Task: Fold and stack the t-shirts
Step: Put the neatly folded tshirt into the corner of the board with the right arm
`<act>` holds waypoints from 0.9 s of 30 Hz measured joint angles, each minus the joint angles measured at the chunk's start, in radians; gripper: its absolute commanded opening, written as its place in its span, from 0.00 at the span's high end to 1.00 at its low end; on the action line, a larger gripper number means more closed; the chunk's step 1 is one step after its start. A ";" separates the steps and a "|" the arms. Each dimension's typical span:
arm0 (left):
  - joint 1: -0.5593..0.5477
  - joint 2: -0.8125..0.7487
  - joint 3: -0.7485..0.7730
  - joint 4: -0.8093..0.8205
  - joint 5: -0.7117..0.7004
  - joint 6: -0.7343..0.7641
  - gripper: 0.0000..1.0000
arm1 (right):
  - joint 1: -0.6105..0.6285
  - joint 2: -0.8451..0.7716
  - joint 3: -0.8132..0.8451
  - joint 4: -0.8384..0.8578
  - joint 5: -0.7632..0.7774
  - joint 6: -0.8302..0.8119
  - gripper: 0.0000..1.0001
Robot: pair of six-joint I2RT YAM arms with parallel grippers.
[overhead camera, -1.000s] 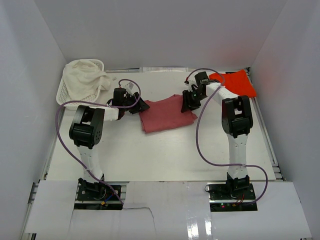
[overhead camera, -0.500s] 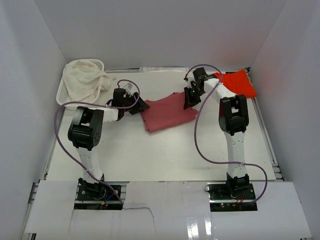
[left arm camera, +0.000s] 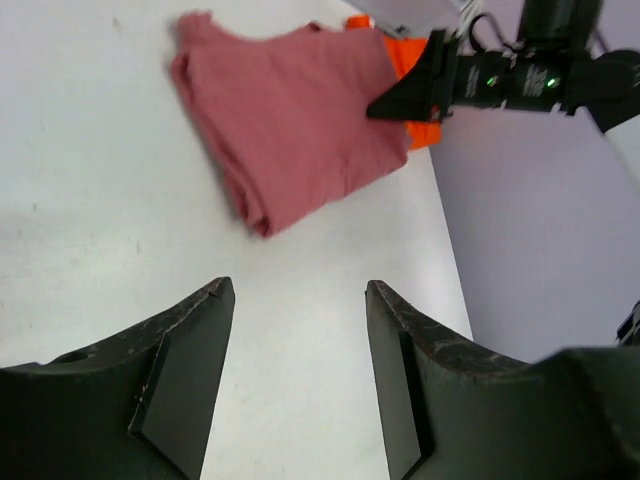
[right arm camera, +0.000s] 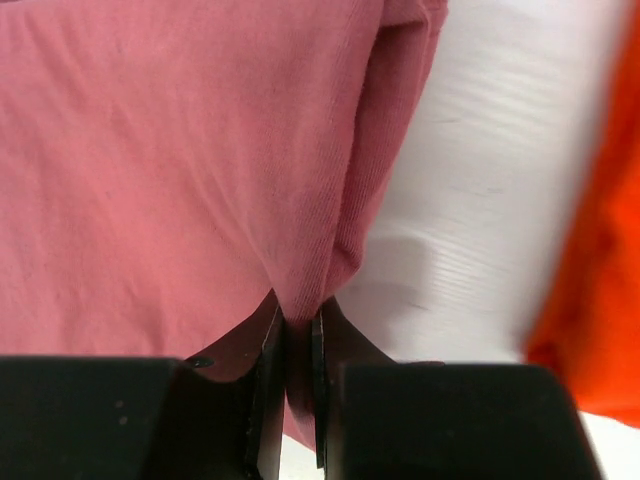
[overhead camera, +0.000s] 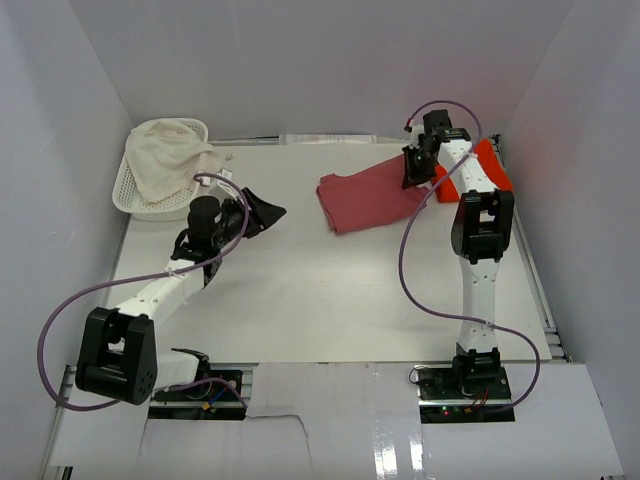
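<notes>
We see a lattice basket (overhead camera: 128, 193) far left. Our right gripper (overhead camera: 412, 181) pinches the rose t-shirt (overhead camera: 365, 195), which lies crosswise beside the orange t-shirt (overhead camera: 491, 168); our left gripper (overhead camera: 268, 211) is spread.

I find no writing, label, brand mark or number that I can read in any of my views.
</notes>
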 measured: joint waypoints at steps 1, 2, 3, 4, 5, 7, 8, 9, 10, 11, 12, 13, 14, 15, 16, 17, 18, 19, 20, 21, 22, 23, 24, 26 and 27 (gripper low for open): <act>-0.003 -0.015 -0.028 0.000 0.003 -0.005 0.34 | -0.010 0.000 0.008 0.000 0.010 -0.008 0.92; -0.003 -0.023 -0.055 -0.002 0.006 -0.008 0.35 | -0.020 0.000 0.014 0.006 0.024 -0.017 0.92; -0.004 -0.028 -0.085 -0.009 0.008 -0.012 0.34 | -0.028 0.000 0.016 0.016 0.036 -0.025 0.92; -0.005 -0.030 -0.111 -0.016 0.011 -0.013 0.35 | -0.035 0.000 0.016 0.026 0.048 -0.033 0.92; -0.005 -0.030 -0.130 -0.024 0.013 -0.015 0.35 | -0.038 0.000 0.016 0.033 0.054 -0.037 0.92; -0.005 -0.033 -0.163 -0.046 0.019 -0.016 0.35 | -0.050 0.000 0.018 0.055 0.079 -0.053 0.92; -0.005 -0.036 -0.171 -0.056 0.020 -0.016 0.35 | -0.057 0.000 0.022 0.063 0.090 -0.061 0.92; -0.005 -0.040 -0.176 -0.064 0.021 -0.016 0.35 | -0.061 0.000 0.027 0.071 0.098 -0.067 0.92; -0.005 -0.046 -0.177 -0.069 0.022 -0.016 0.35 | -0.065 0.000 0.032 0.084 0.105 -0.072 0.92; -0.005 -0.052 -0.177 -0.070 0.023 -0.016 0.35 | -0.069 0.000 0.035 0.101 0.113 -0.079 0.92; -0.005 -0.059 -0.177 -0.070 0.023 -0.016 0.35 | -0.075 -0.002 0.037 0.118 0.121 -0.089 0.92; -0.005 -0.065 -0.177 -0.069 0.023 -0.015 0.35 | -0.080 -0.002 0.038 0.134 0.129 -0.096 0.92; -0.005 -0.070 -0.177 -0.069 0.023 -0.015 0.35 | -0.087 -0.002 0.039 0.151 0.134 -0.103 0.92; -0.005 -0.071 -0.177 -0.070 0.023 -0.014 0.35 | -0.095 -0.003 0.039 0.170 0.142 -0.110 0.92; -0.005 -0.071 -0.177 -0.071 0.023 -0.014 0.35 | -0.102 -0.004 0.039 0.186 0.150 -0.115 0.92; -0.005 -0.070 -0.176 -0.074 0.023 -0.013 0.35 | -0.112 -0.006 0.039 0.203 0.158 -0.119 0.92; -0.005 -0.068 -0.175 -0.078 0.024 -0.012 0.35 | -0.121 -0.008 0.039 0.218 0.167 -0.121 0.92; -0.005 -0.064 -0.171 -0.086 0.025 -0.011 0.35 | -0.131 -0.009 0.041 0.233 0.179 -0.124 0.92; -0.005 -0.057 -0.166 -0.091 0.027 -0.011 0.36 | -0.143 -0.009 0.048 0.243 0.192 -0.129 0.92; -0.005 -0.048 -0.158 -0.096 0.029 -0.011 0.36 | -0.154 -0.009 0.056 0.251 0.204 -0.135 0.92; -0.005 -0.040 -0.150 -0.100 0.030 -0.011 0.36 | -0.166 -0.009 0.065 0.257 0.215 -0.139 0.92; -0.005 -0.031 -0.140 -0.105 0.031 -0.009 0.36 | -0.180 -0.009 0.075 0.265 0.226 -0.142 0.92; -0.005 -0.021 -0.129 -0.110 0.032 -0.007 0.36 | -0.192 -0.010 0.082 0.276 0.232 -0.144 0.92; -0.005 -0.002 -0.110 -0.119 0.034 -0.004 0.36 | -0.220 -0.016 0.084 0.305 0.243 -0.144 0.92; -0.005 0.006 -0.102 -0.125 0.035 -0.002 0.36 | -0.232 -0.018 0.084 0.315 0.247 -0.143 0.92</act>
